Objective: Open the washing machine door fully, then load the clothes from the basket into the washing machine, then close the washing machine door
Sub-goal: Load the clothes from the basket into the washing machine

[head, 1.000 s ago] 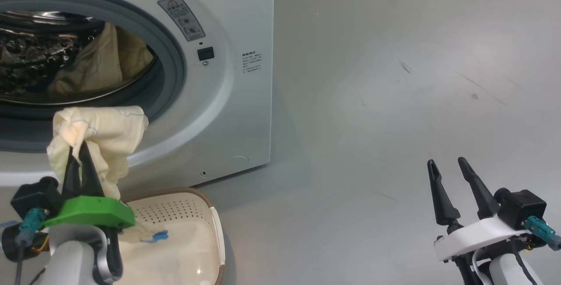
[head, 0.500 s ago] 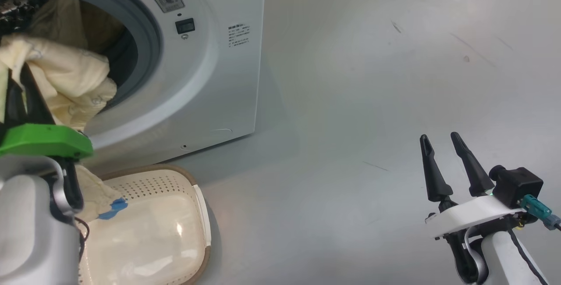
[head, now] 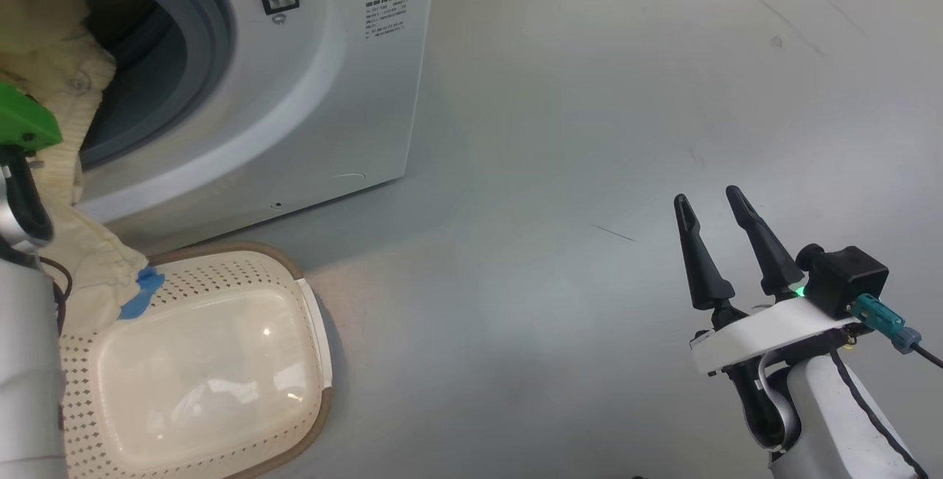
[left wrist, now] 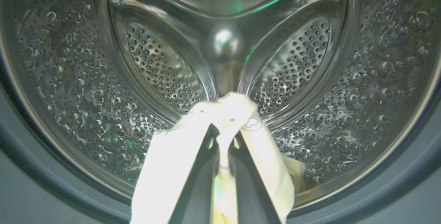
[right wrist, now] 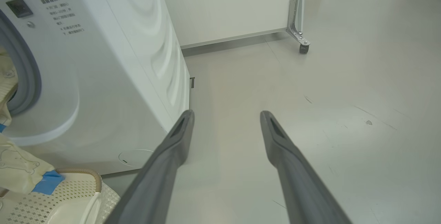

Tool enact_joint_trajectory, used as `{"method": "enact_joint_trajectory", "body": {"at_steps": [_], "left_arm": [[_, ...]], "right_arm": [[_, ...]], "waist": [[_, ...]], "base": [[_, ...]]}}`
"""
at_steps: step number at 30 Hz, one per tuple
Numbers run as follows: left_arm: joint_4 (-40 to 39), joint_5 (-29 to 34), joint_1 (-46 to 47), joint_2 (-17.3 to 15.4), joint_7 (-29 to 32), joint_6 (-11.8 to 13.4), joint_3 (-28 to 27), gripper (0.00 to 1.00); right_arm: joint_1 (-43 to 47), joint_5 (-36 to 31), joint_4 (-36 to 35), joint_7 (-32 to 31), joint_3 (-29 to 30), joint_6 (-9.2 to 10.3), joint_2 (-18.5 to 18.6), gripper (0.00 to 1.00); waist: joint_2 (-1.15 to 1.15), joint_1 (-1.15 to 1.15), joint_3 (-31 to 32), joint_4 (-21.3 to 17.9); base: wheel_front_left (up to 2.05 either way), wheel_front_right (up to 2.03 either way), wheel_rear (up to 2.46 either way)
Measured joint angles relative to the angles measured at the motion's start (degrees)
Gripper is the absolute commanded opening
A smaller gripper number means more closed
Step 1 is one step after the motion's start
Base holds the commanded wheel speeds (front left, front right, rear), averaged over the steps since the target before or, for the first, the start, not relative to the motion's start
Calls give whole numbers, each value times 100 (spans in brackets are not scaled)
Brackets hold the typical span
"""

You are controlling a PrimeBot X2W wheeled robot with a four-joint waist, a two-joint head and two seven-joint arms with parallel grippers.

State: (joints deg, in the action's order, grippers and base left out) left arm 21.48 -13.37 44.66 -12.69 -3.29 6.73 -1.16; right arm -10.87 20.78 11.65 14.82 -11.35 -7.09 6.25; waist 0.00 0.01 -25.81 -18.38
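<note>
Loading step, mid-transfer.

- Left gripper (left wrist: 224, 138): jaws pressed together, pinching a bunched fold of a cream garment (left wrist: 172, 162). The grip sits at the top of the bunch, so the loose cloth drapes down either side of the fingers and does not block my wrist view.
- The wrist view looks straight into the steel drum (left wrist: 155, 65), with the pinch at the mouth of the washing machine (head: 295, 96), inside the ring of the grey seal (head: 199, 44).
- The garment's tail hangs out over the lower lip. Its blue trim (head: 140, 291) rests at the back rim of the basket (head: 313, 331), which stands just before the machine, presumably to keep the carry short.
- A further cream fold lies low in the drum; I cannot tell whether it is a separate piece.
- Right gripper (head: 706, 195): jaws spread wide, holding nothing, parked over bare floor (head: 552, 133) well apart from the machine. My reading: out of the left arm's way.

Judgement: I need to reach deeper before letting go, or the tail may drag the piece back out.
</note>
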Motion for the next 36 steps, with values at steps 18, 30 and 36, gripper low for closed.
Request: {"method": "enact_joint_trajectory", "body": {"at_steps": [18, 30, 36], "left_arm": [[923, 442, 1625, -268, 159, 1, 164, 0], [1102, 525, 2661, -390, -544, 2, -73, 0], [1521, 521, 2789, -359, -924, 18, -102, 0]], "right_arm": [[-394, 48, 32, 0, -465, 0, 259, 100], [-526, 101, 15, 0, -614, 0, 331, 100], [-597, 110, 37, 0, -601, 0, 318, 100]], "waist": [[0, 0, -842, -272], [0, 0, -1273, -413], [0, 0, -1353, -461]], "base": [[0, 0, 0], [0, 0, 0], [0, 0, 0]]}}
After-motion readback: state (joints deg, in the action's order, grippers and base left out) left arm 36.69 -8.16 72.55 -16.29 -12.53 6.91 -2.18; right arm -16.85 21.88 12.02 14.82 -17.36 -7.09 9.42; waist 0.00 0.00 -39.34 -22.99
